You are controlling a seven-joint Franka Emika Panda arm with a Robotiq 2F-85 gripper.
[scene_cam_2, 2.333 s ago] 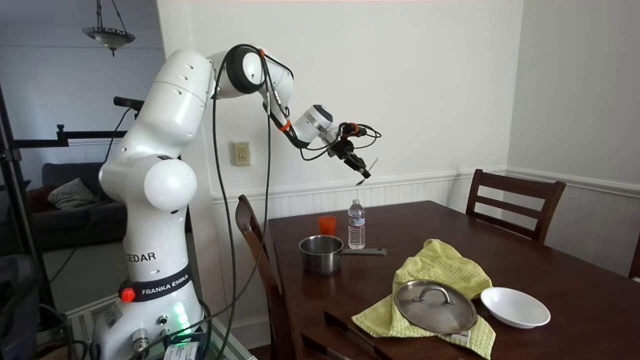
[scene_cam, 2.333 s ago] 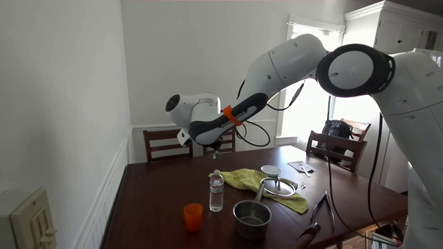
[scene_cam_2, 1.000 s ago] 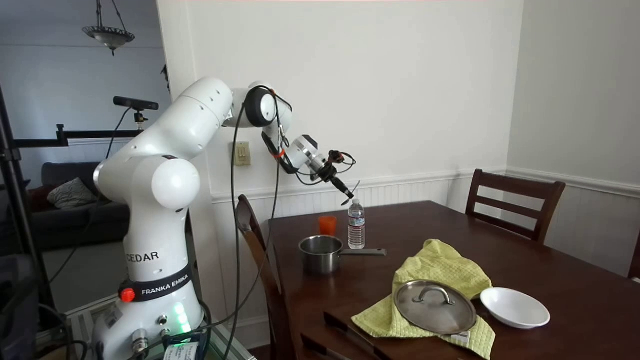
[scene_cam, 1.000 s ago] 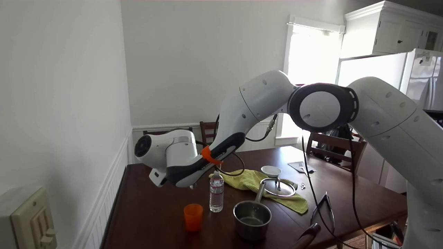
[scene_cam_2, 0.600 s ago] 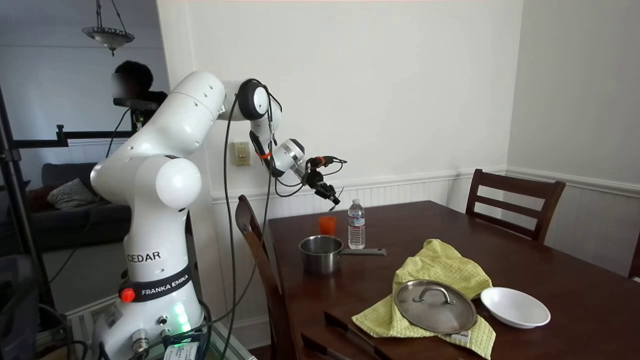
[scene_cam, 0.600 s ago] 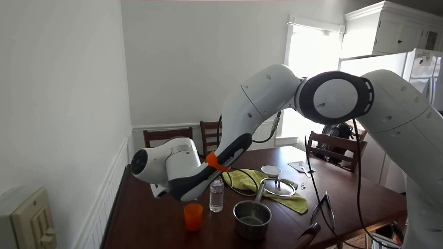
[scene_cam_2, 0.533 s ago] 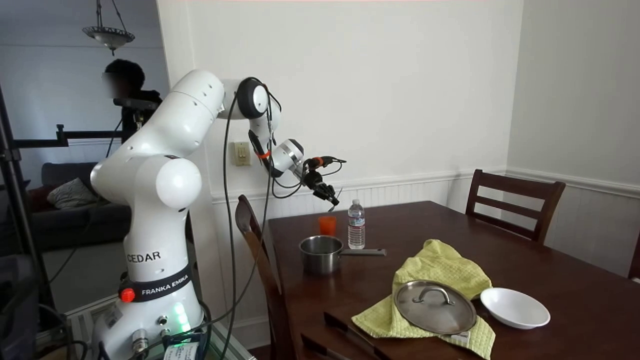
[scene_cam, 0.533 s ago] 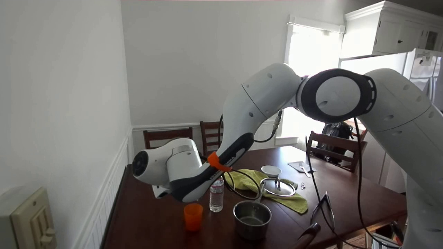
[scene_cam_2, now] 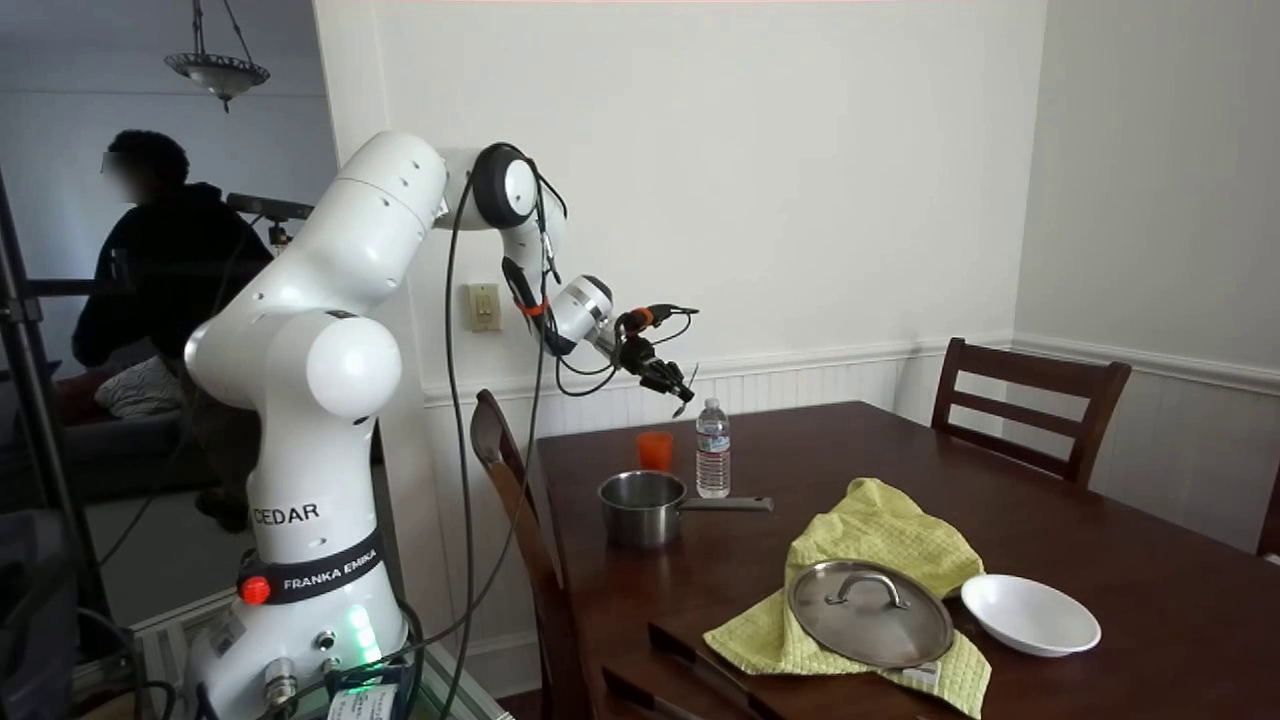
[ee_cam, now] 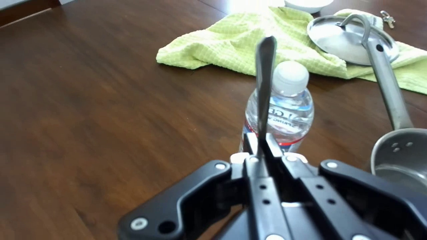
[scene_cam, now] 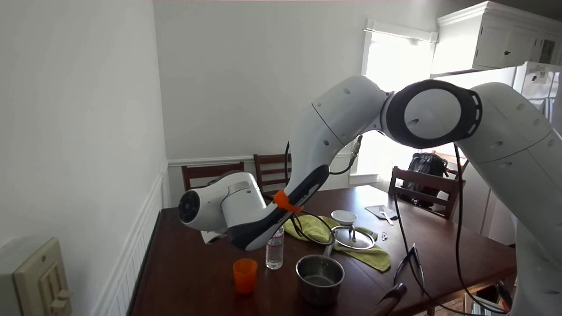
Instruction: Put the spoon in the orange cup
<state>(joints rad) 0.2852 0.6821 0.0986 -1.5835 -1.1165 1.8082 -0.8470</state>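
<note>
The orange cup (scene_cam: 245, 275) stands upright on the table in both exterior views (scene_cam_2: 655, 451), and is out of the wrist view. My gripper (scene_cam_2: 688, 393) is shut on the spoon, above the table, up and right of the cup in that exterior view. The spoon (scene_cam_2: 693, 375) is tilted; its handle (ee_cam: 264, 76) sticks up from between the fingertips (ee_cam: 262, 140) in the wrist view. Its lower end hangs below the fingers in an exterior view and is hidden in the wrist view. In an exterior view the arm (scene_cam: 250, 219) hides the gripper and spoon.
A water bottle (scene_cam_2: 713, 455) stands beside the cup, just beyond my fingertips in the wrist view (ee_cam: 293, 106). A saucepan (scene_cam: 319, 281) stands near both, handle outward. A lid (scene_cam_2: 870, 615) lies on a green towel (scene_cam_2: 860, 520) beside a white bowl (scene_cam_2: 1030, 615). Tongs (scene_cam_2: 690, 670) lie at the table's edge.
My gripper with the spoon has come down and toward the cup. In the last half second it has shifted slightly back right and up, toward the bottle. A person has moved in the background.
</note>
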